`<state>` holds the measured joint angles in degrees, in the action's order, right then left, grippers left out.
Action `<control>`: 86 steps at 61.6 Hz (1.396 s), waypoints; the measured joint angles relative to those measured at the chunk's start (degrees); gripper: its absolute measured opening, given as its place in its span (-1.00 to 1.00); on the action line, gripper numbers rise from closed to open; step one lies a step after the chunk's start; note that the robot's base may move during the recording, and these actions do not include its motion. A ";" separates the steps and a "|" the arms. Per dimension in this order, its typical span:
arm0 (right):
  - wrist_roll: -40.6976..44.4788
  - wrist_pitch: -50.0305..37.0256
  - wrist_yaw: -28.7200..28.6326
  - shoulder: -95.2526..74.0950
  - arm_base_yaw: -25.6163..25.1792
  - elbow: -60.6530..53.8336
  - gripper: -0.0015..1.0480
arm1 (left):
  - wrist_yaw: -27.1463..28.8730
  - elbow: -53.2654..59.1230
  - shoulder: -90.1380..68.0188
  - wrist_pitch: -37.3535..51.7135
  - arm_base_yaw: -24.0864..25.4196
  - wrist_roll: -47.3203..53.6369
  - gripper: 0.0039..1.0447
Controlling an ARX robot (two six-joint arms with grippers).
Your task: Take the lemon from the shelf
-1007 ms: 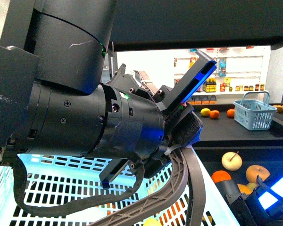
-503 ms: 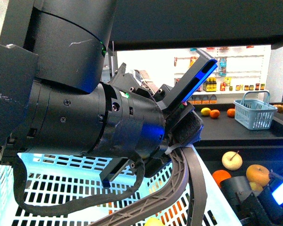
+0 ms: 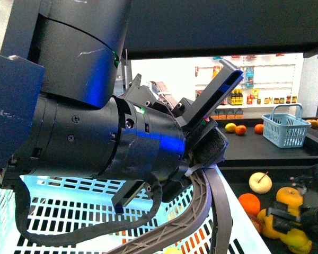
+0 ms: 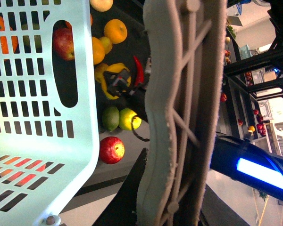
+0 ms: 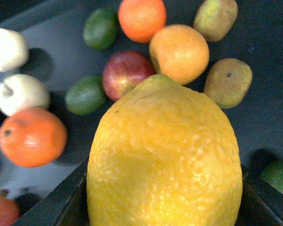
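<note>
Lemon (image 5: 165,155) above the dark shelf (image 5: 273,117), strewn with fruit (image 5: 179,52).

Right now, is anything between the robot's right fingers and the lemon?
Nothing: in the right wrist view the lemon fills the gap, its sides against both dark fingers.

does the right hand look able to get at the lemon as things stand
Yes, most likely: the lemon sits between the dark fingers of the right hand, nothing in between, the other fruit lying beyond it.
</note>
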<state>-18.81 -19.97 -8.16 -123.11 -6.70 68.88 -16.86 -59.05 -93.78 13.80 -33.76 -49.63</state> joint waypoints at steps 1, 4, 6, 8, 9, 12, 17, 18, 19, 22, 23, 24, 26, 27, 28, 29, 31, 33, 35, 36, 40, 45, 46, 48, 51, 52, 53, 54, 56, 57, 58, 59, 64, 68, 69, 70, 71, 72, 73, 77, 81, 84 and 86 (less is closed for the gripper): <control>-0.13 0.04 -0.26 0.50 0.04 -0.22 0.26 | -0.02 0.00 0.00 0.00 0.00 0.00 -0.77; -1.33 0.63 -2.14 4.35 0.55 -1.73 0.26 | -0.04 0.00 0.00 0.00 0.00 0.00 -0.77; -2.05 1.11 -3.21 7.21 1.09 -2.71 0.26 | -0.07 0.00 0.00 0.00 0.00 -0.02 -0.77; -3.17 1.64 -4.76 9.99 1.75 -3.56 0.26 | -0.07 0.00 0.00 0.00 0.00 -0.02 -0.77; -3.69 1.97 -5.51 11.74 2.25 -4.09 0.26 | -0.07 0.00 0.00 0.00 0.00 -0.02 -0.77; -4.92 2.60 -6.84 14.95 3.45 -5.01 0.26 | -0.04 0.00 0.00 0.00 0.00 -0.02 -0.77; -6.91 3.34 -8.50 19.58 6.01 -6.34 0.26 | 0.00 0.00 0.00 0.00 0.00 0.00 -0.77; -7.15 3.43 -8.57 20.06 6.36 -6.49 0.26 | 0.00 0.00 0.00 0.00 0.00 0.00 -0.77; -7.43 3.61 -8.72 20.87 7.08 -6.75 0.26 | 0.02 0.00 0.00 0.00 0.00 0.00 -0.77; -8.46 3.69 -9.07 22.23 8.87 -7.41 0.26 | 0.02 0.00 0.00 0.00 0.00 0.00 -0.77; -8.61 3.69 -9.09 22.43 9.05 -7.54 0.26 | 0.02 0.00 0.00 0.00 0.00 0.00 -0.77; -8.94 3.72 -9.07 22.77 9.90 -7.87 0.26 | 0.02 0.00 0.00 0.00 0.00 0.00 -0.77; -9.20 3.85 -8.96 22.86 10.60 -8.04 0.26 | 0.02 0.00 0.00 0.00 0.00 0.00 -0.77; -9.46 3.96 -8.92 22.93 11.10 -8.15 0.26 | 0.04 0.00 0.00 0.00 0.00 0.00 -0.77; -9.55 3.98 -8.92 22.93 11.43 -8.26 0.26 | 0.04 0.00 0.00 0.00 0.00 0.00 -0.77; -9.79 4.09 -8.81 22.93 11.93 -8.41 0.26 | 0.04 0.00 0.00 0.00 0.00 0.00 -0.77; -9.94 4.26 -8.39 22.91 12.92 -8.76 0.26 | 0.02 0.00 0.00 0.00 0.00 0.00 -0.77; -10.10 4.33 -7.91 22.80 13.90 -9.16 0.26 | -0.02 0.00 0.00 0.00 0.00 0.00 -0.77; -10.16 4.33 -7.85 22.69 14.49 -9.42 0.26 | -0.04 0.00 0.00 0.00 0.00 0.00 -0.77; -10.21 4.33 -7.85 22.62 14.91 -9.62 0.26 | -0.04 0.00 0.00 0.00 0.00 0.00 -0.77; -10.36 4.31 -7.17 22.23 17.16 -10.56 0.26 | -0.04 0.00 0.00 0.00 0.00 -0.02 -0.77; -10.56 4.07 -6.84 21.84 18.71 -11.34 0.26 | -0.07 0.00 0.00 0.00 0.00 0.02 -0.77; -10.56 4.07 -6.80 21.81 18.82 -11.37 0.26 | -0.07 0.00 0.00 0.00 0.00 0.07 -0.77; -10.34 4.07 -6.58 21.57 19.37 -11.56 0.26 | -0.07 0.00 0.00 0.00 0.00 0.04 -0.77; -10.58 3.82 -6.03 21.27 20.00 -11.96 0.27 | -0.04 0.02 0.00 -0.02 0.00 0.07 -0.77; -10.58 3.76 -5.95 21.24 20.04 -11.98 0.28 | -0.02 0.02 0.00 -0.02 0.00 0.09 -0.77; -10.67 3.58 -5.73 21.14 20.11 -12.02 0.34 | -0.02 0.02 -0.09 -0.02 0.00 0.04 -0.77; -10.69 3.28 -5.51 21.07 20.13 -12.15 0.41 | -0.09 0.02 -0.11 -0.02 0.00 -0.02 -0.77; -10.64 2.95 -5.44 21.03 20.13 -12.31 0.46 | -0.11 0.02 -0.11 -0.02 0.00 -0.13 -0.77; -10.64 2.60 -5.27 21.03 20.13 -12.46 0.52 | -0.13 0.02 -0.13 -0.02 0.00 -0.22 -0.77; -10.67 2.43 -5.29 21.03 20.13 -12.52 0.56 | -0.13 0.02 -0.13 -0.02 0.00 -0.31 -0.77; -10.71 2.16 -5.16 21.00 20.13 -12.57 0.60 | -0.15 0.02 -0.13 -0.02 0.00 -0.35 -0.77; -10.67 0.26 -4.74 21.09 19.74 -13.31 0.88 | -0.50 0.02 -0.13 -0.02 0.00 -0.24 -0.77; -10.71 -0.15 -5.44 21.40 19.50 -13.75 0.86 | -0.76 0.02 -0.13 -0.02 -0.11 -0.28 -0.77; -10.67 -0.17 -5.49 21.51 19.45 -13.84 0.86 | -0.79 0.02 -0.13 -0.02 -0.20 -0.57 -0.77; -10.47 -0.20 -5.40 21.68 19.30 -14.01 0.85 | -0.90 0.02 -0.13 -0.02 -0.20 -0.61 -0.77; -10.43 -0.20 -5.55 21.81 19.19 -14.10 0.85 | -1.09 0.02 -0.13 -0.02 -0.22 -0.72 -0.77; -10.36 -0.17 -5.55 21.97 19.10 -14.23 0.85 | -1.07 0.02 -0.13 -0.02 -0.22 -0.83 -0.77; -10.10 -0.17 -5.18 22.43 18.95 -14.51 0.86 | -1.27 0.02 -0.13 -0.02 -0.26 -0.92 -0.77; -9.31 0.04 -4.02 23.76 18.45 -15.26 0.86 | -1.55 -0.07 -0.11 0.02 -0.39 -0.83 -0.77; -8.24 -0.09 -2.67 25.94 17.73 -16.41 0.86 | -2.25 -0.28 -0.11 0.13 -0.59 -0.85 -0.77; -6.88 -0.48 -0.57 28.28 16.87 -17.92 0.86 | -2.91 -0.61 0.02 0.17 -0.81 -0.74 -0.77; -6.21 -0.48 0.50 30.42 15.91 -18.91 0.86 | -2.58 -0.70 0.07 0.17 -1.05 -0.70 -0.78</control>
<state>-25.02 -20.45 -7.66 -92.68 9.21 49.98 -19.44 -59.75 -93.71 13.98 -34.81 -50.33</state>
